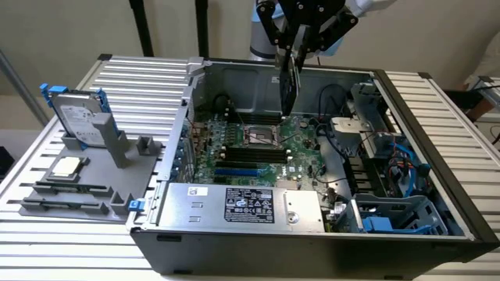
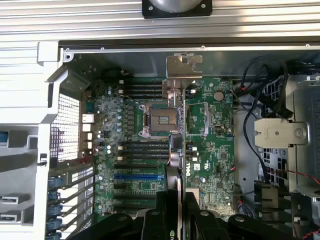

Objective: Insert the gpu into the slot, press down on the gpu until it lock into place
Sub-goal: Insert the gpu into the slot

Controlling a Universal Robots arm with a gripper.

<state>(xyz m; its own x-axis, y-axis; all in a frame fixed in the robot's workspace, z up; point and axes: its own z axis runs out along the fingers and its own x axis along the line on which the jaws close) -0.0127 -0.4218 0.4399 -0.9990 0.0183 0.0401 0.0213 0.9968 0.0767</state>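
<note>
There are one gripper [image 1: 295,50], one gpu [image 1: 288,88], one blue slot [image 1: 236,173], one motherboard [image 1: 305,132], one power-supply box [image 1: 234,205], one computer case [image 1: 312,246], one hard drive [image 1: 78,117].

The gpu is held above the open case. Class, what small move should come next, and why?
Probably shift the gripper toward the blue slot: the gpu it grips hangs above the board by the processor socket, not over the slot.

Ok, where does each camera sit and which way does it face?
Exterior view: off the arm, raised, looking down into the open black computer case; the black gripper shows, clamping the thin black gpu card upright.
Wrist view: on the wrist, looking down the card onto the green motherboard; gripper shows.
Shared: gripper, card, motherboard, bright-blue slot.
</note>
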